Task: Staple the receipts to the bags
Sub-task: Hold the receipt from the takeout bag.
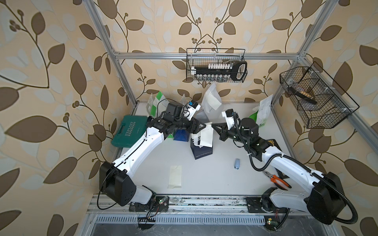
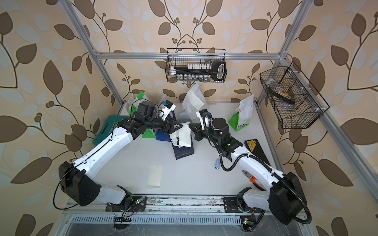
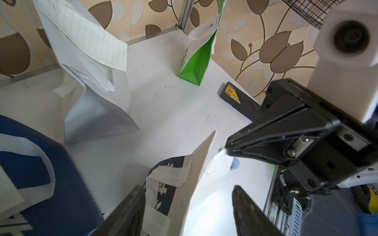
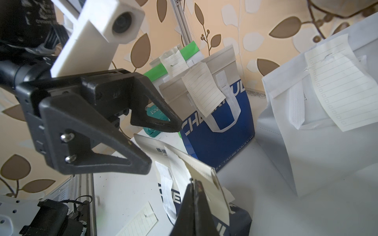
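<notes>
A navy bag (image 1: 201, 150) stands mid-table with a cream receipt (image 1: 205, 135) draped over its top edge. My right gripper (image 4: 194, 181) is shut on that receipt at the bag's top, seen from above (image 1: 214, 124). Facing it, my left gripper (image 3: 188, 204) is open, its fingers (image 3: 131, 210) straddling the bag's top edge and the receipt without clamping them. Another receipt (image 1: 175, 176) lies flat near the front. The light-blue stapler (image 1: 236, 163) lies on the table, right of centre. A white bag (image 4: 319, 130) and a blue bag (image 4: 223, 130) carry receipts.
A teal case (image 1: 125, 130) lies at the left edge and a black-and-yellow case (image 1: 273, 143) at the right. Green bags stand at the back left (image 1: 157, 104) and back right (image 1: 259, 115). Orange pliers (image 1: 279, 180) lie under the right arm. Wire baskets (image 1: 215, 65) hang on the walls.
</notes>
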